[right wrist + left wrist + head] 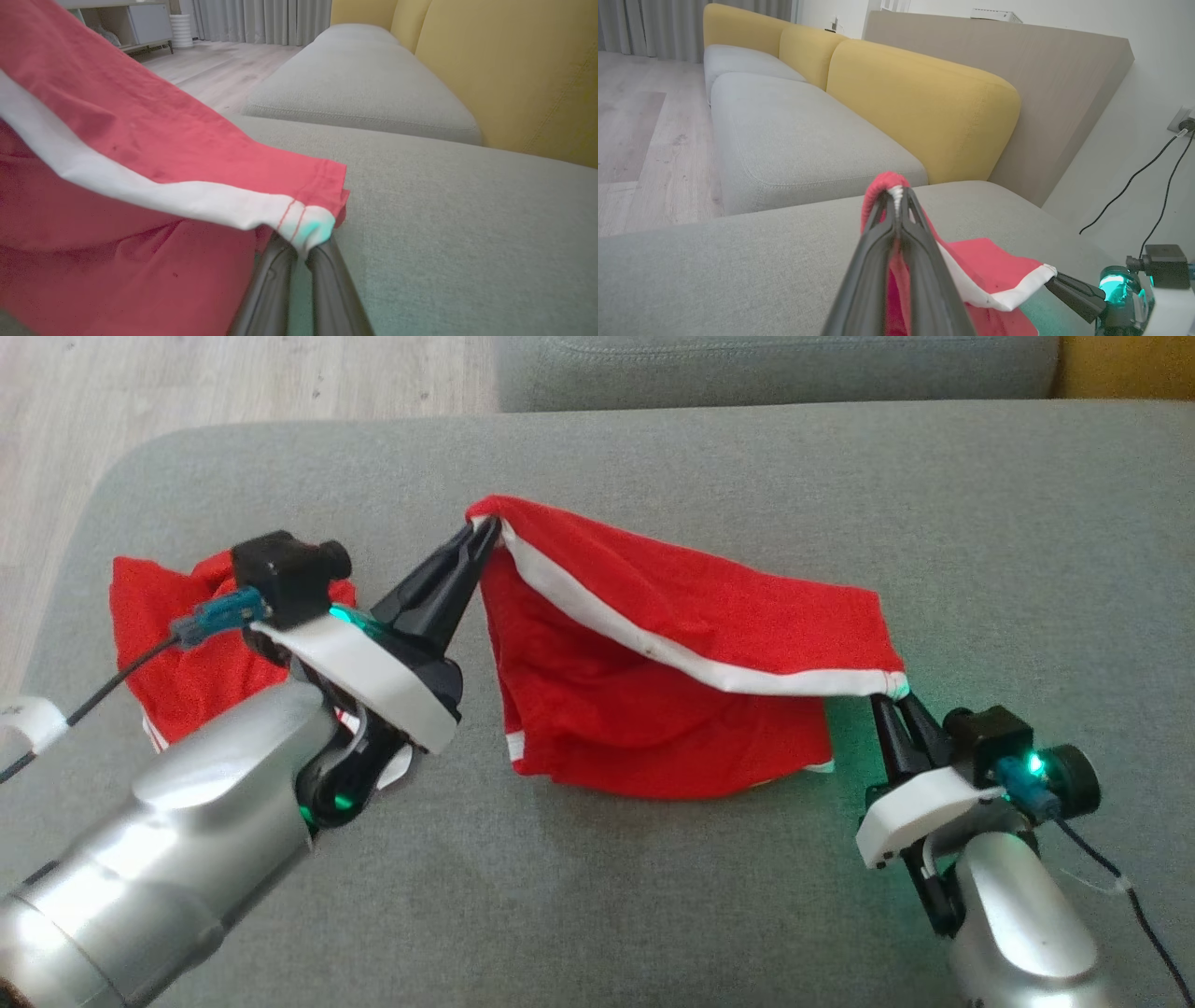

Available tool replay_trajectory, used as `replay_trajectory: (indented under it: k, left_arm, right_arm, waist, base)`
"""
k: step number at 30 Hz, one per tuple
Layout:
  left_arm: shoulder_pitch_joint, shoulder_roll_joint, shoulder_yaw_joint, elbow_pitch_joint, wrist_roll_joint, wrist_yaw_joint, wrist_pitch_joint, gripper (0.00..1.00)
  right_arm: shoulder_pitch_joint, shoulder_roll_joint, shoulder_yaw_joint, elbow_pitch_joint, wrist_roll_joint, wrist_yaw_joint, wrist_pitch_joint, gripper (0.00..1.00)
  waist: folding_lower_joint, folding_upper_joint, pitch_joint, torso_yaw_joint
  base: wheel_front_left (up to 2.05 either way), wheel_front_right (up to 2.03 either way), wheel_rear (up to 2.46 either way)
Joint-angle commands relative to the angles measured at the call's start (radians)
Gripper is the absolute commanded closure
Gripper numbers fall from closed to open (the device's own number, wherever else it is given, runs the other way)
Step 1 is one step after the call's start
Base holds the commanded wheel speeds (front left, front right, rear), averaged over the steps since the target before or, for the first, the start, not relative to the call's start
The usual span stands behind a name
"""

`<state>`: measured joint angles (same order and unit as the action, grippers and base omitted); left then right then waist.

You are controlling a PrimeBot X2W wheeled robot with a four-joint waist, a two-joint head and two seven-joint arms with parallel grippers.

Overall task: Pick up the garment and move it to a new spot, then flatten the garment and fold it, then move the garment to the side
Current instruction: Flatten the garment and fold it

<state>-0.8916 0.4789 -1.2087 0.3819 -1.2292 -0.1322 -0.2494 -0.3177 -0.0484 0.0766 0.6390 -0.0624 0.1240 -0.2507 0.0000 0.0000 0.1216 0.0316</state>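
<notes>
A red garment (653,681) with a white side stripe hangs stretched between my two grippers above the grey sofa cushion (653,896). My left gripper (484,534) is shut on its upper left corner, seen close up in the left wrist view (896,193). My right gripper (887,695) is shut on the white-striped corner at the right (306,242). The cloth sags down from the held edge and its lower part touches the cushion. Another red garment (177,644) lies on the cushion behind my left arm, partly hidden.
Yellow back cushions (920,102) line the sofa's far side. Wooden floor (187,383) lies past the cushion's left edge. A second grey seat (794,135) adjoins mine. Cables (1148,186) hang from a wall socket at the right.
</notes>
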Motion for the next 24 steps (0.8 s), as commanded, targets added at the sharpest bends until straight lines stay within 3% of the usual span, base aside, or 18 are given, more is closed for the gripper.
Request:
replay_trajectory:
  k: [1,9,15,20,24]
  left_arm:
    - [-0.040,0.030,0.069,-0.022,0.012,0.002,-0.012,1.00]
    - [-0.086,0.021,0.195,-0.096,0.109,0.002,-0.012,1.00]
    - [-0.262,0.007,0.222,-0.104,0.216,0.002,-0.012,1.00]
    - [-0.456,-0.068,0.318,-0.054,0.328,0.002,-0.012,1.00]
    - [-0.539,-0.142,0.422,-0.082,0.430,0.002,-0.012,1.00]
  right_arm:
    - [-0.024,-0.002,0.017,-0.045,0.010,0.007,-0.011,1.00]
    - [-0.118,-0.015,-0.061,-0.200,0.054,0.007,-0.011,1.00]
    - [-0.382,-0.100,-0.085,-0.202,0.065,0.007,-0.011,1.00]
    - [-0.662,-0.174,-0.121,-0.145,0.079,0.007,-0.011,1.00]
    - [-0.797,-0.213,-0.155,-0.176,0.050,0.007,-0.011,1.00]
  waist:
    - [0.0000,0.0000,-0.009,-0.005]
    - [0.0000,0.0000,-0.028,-0.046]
    - [0.0000,0.0000,0.037,-0.098]
    - [0.0000,0.0000,0.140,-0.124]
    - [0.0000,0.0000,0.195,-0.133]
  base:
    - [0.00,0.00,0.00]
    - [0.00,0.00,0.00]
    - [0.00,0.00,0.00]
    - [0.00,0.00,0.00]
    - [0.00,0.00,0.00]
